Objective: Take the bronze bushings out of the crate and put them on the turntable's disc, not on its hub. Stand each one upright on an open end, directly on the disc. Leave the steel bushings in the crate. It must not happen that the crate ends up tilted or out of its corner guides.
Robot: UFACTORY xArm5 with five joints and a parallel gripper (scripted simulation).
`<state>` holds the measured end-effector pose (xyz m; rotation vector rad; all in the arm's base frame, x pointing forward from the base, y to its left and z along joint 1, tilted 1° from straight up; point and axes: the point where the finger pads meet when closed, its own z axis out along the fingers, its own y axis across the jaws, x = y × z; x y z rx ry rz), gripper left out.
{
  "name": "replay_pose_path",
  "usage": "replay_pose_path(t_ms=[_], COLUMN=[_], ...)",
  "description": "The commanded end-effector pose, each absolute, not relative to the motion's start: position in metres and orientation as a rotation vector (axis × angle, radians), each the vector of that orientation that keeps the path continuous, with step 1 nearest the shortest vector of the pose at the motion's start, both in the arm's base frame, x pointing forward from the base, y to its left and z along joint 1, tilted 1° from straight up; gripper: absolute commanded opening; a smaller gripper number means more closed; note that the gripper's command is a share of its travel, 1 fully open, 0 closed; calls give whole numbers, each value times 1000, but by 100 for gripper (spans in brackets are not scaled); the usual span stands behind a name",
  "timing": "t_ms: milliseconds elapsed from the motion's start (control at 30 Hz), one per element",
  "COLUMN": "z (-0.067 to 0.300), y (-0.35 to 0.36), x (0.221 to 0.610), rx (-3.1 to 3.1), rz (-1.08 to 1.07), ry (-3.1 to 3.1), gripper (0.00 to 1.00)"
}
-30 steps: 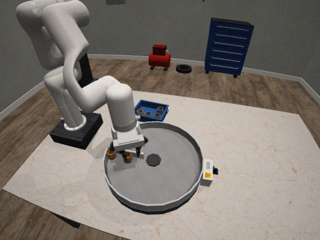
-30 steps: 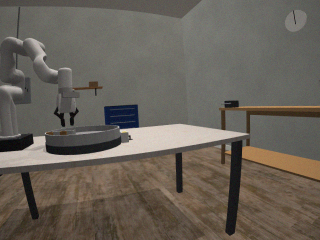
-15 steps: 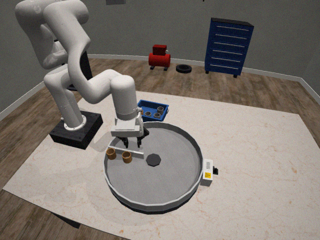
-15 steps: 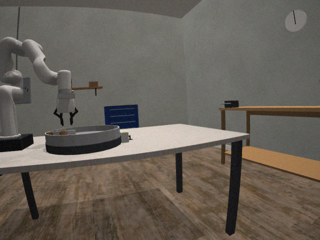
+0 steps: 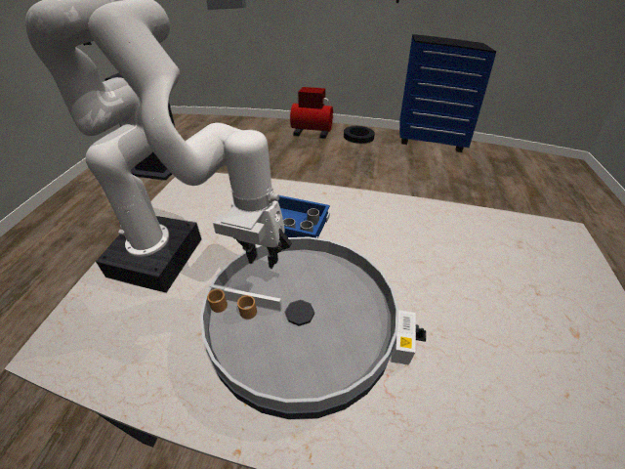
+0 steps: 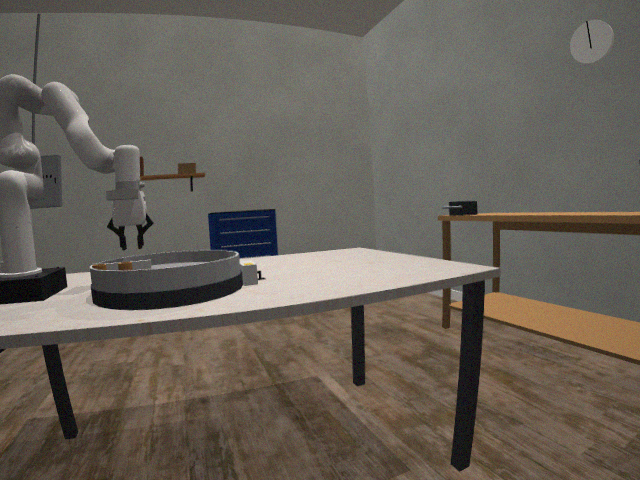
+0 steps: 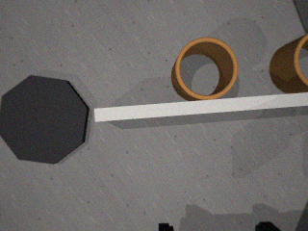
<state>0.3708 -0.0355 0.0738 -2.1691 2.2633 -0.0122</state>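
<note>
Bushings' (image 5: 246, 307) (image 7: 178, 79) open bores show in wrist, not exterior.

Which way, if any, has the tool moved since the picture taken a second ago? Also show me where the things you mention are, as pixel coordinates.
Yes: the tool (image 5: 261, 256) (image 6: 131, 245) has moved away from the bronze bushings (image 5: 217, 299) (image 5: 247, 307), toward the blue crate (image 5: 322, 218).
</note>
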Motion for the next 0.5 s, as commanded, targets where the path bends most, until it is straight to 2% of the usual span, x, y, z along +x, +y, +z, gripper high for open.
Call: replay_pose_path(t_ms=[0,467], z=[75,75], y=[-6,56], x=[365,349], rx=[-1980,-1565], rz=[-16,-6], ry=[2423,2713], gripper=[48,48])
